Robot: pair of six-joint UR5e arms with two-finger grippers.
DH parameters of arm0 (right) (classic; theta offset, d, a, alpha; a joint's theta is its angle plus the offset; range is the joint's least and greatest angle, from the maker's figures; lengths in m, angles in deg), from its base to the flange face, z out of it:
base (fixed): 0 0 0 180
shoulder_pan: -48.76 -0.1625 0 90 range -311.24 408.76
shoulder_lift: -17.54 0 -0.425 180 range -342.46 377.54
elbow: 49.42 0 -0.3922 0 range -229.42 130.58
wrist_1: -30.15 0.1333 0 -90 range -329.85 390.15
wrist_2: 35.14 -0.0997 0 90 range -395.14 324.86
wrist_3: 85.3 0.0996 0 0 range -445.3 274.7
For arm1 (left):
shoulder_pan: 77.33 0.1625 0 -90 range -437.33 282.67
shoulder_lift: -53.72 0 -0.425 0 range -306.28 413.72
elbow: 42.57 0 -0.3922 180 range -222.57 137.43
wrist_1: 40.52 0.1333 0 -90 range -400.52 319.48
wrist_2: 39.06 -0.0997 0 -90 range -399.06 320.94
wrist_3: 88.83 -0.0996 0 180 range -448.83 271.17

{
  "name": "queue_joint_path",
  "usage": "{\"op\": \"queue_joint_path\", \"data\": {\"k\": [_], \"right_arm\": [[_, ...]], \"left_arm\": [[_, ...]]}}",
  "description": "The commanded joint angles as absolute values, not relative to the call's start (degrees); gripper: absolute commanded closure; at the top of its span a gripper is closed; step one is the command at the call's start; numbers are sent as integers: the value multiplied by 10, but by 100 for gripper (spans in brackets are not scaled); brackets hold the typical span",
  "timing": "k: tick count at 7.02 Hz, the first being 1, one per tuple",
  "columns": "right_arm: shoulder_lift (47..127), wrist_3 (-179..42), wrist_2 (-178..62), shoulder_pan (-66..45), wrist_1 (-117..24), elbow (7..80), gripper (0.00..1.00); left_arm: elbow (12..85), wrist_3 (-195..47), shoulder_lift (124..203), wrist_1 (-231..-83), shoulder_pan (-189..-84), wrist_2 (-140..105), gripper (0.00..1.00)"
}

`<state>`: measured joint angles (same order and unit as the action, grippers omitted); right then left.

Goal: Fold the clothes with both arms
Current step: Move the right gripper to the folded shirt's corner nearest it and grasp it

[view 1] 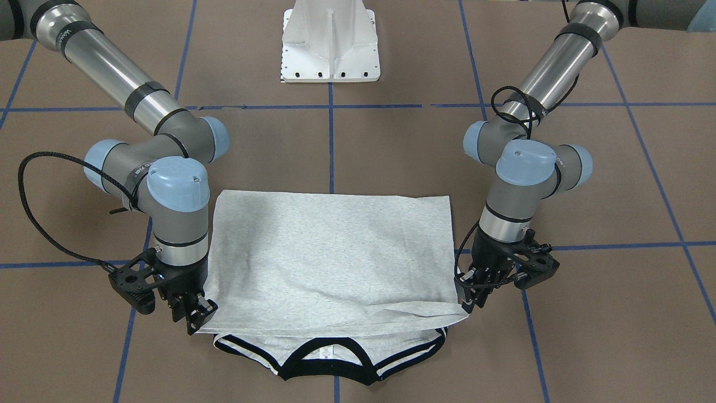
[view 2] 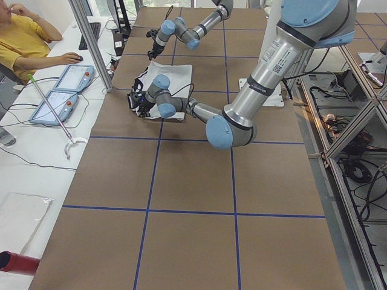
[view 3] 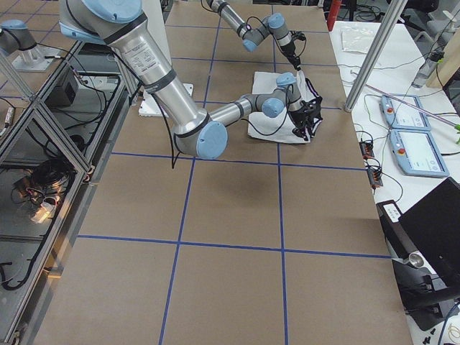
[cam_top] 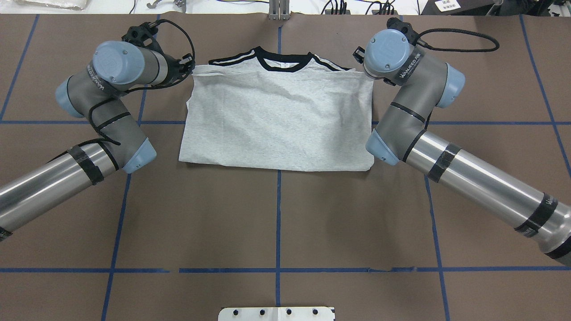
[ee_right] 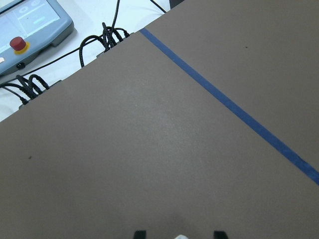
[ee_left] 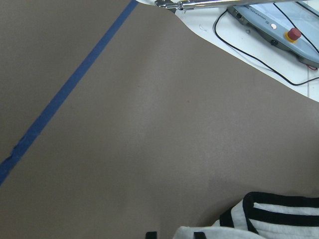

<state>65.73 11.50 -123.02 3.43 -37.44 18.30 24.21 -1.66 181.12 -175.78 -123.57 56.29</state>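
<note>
The shirt lies flat on the table, midway between the two arms and far from the pedestal. It straddles the blue line that runs out from the base. It is folded in half, with the plain grey back uppermost. The fold forms the near edge, and the free edge of the top layer lies at the far side, just short of the collar. The collar and the black-striped sleeves stick out beyond that edge. The right gripper points down at the far right corner of the top layer, and the left gripper does the same at the far left corner. Each touches its corner of cloth or is just beside it. In the right wrist view the two fingertips stand well apart, with only a small bit of pale cloth between them, so nothing is pinched. In the left wrist view the fingertips stand closer together but still apart, with grey cloth lying in the gap. A striped sleeve rests just to one side. A pendant sits off the table's far edge.
</note>
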Motion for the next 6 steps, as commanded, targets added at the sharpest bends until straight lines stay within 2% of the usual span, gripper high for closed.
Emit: {"op": "queue_joint_path", "data": {"k": [1,3,4,6], "right_arm": [[649,116,-1249,29,-363,193,32],[690,149,-1299,33,-369,278,24],[743,189,-1299,58,-369,352,21],[804,284,-1282,122,-368,439,17]], "left_arm": [[247,-30,1798,-1789,-1239,564,60],[289,-31,1793,-1797,-1261,579,56],[302,-31,1792,-1798,-1287,641,50],[329,-31,1757,-1803,-1294,670,46]]}}
